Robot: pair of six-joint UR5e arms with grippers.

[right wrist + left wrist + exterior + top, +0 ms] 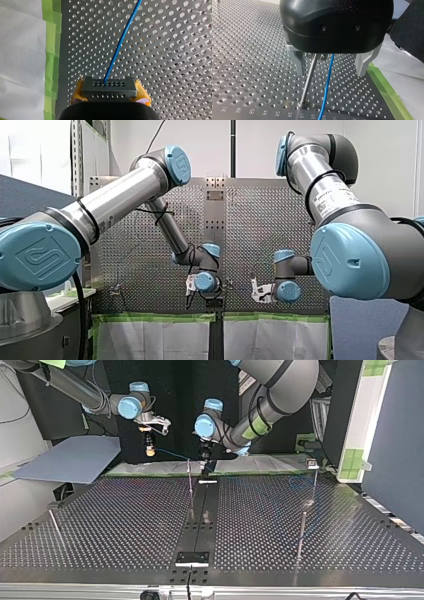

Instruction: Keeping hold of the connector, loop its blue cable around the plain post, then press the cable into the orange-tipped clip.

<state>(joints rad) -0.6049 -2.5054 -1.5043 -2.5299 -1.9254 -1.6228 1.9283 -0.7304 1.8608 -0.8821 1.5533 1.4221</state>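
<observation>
Right wrist view, nearest: yellow pads [143, 95] of my right gripper [109, 86] closed tight on dark grey rectangular multi-hole connector [109, 90]. Out of its face, thin blue cable [120, 42], away over perforated metal table [175, 50], alongside green tape edging [51, 50]. Left wrist view: my left gripper [330, 72], metal fingers [298, 62] spread wide, holding nothing, astride slim plain steel post [308, 82] upright in table. Cable between fingers too, just beside post.
</observation>
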